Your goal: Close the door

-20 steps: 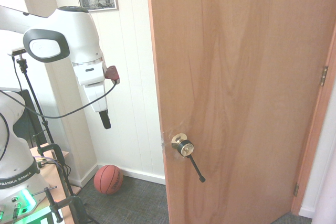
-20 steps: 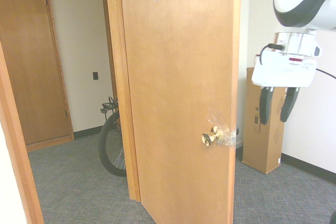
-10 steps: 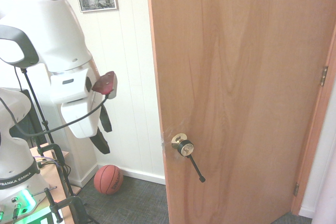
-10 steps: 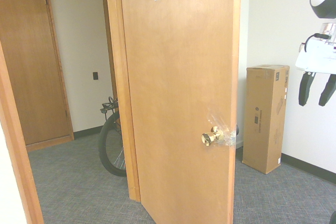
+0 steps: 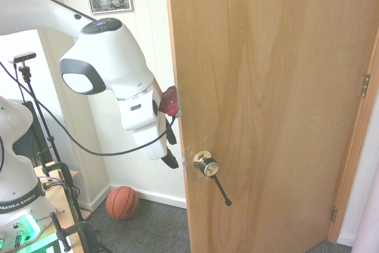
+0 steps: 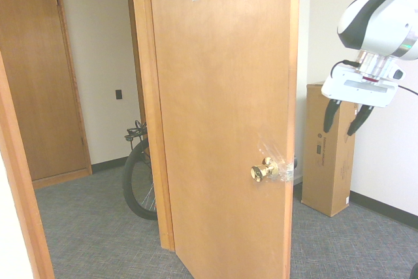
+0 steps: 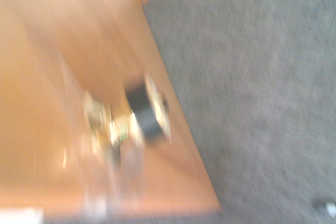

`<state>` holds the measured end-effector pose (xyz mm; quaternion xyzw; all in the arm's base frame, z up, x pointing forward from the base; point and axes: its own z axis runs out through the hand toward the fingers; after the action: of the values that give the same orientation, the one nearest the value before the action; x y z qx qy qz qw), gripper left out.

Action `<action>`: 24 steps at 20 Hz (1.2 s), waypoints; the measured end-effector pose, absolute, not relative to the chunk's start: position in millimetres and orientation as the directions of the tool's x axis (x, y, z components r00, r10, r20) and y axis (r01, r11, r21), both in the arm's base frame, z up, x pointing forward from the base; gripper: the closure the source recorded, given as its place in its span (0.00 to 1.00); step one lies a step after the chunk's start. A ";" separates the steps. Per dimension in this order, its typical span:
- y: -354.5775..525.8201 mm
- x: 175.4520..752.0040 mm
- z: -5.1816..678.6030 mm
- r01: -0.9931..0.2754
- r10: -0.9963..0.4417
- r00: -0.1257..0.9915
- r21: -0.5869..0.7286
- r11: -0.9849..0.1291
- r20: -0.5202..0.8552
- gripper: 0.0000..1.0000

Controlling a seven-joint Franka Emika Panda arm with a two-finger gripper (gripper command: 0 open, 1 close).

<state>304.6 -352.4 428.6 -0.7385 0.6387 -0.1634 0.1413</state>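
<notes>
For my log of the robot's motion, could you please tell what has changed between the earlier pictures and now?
The gripper, open and empty, has moved closer to the door's free edge. The door, basketball and cardboard box stayed put.

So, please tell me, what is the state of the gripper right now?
Gripper: open, its two fingers apart, holding nothing, not touching the door.

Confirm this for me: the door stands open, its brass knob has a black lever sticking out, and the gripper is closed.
The gripper is not closed: the second exterior view shows its two fingers spread apart with a gap between them. The rest holds: the door stands open, and its brass knob has a black lever sticking out.
</notes>
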 end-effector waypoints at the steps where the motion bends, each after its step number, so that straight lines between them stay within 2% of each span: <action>1: -353.3 309.4 424.6 -0.887 -0.991 0.121 -0.441 -0.134 0.057 0.00; 9: -351.0 382.3 404.8 -0.742 -0.992 0.124 -0.660 -0.117 0.036 0.00; 13: -327.0 417.8 372.0 -0.726 -0.984 0.175 -0.673 -0.138 0.013 0.00; 18: -211.6 477.0 360.8 -0.696 -0.951 0.307 -0.670 -0.258 0.047 0.00; 24: -1.6 579.1 380.5 -0.617 -0.902 0.401 -0.681 -0.393 0.157 0.00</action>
<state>579.1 -1.6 380.5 -0.7920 0.4797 -0.2632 0.2707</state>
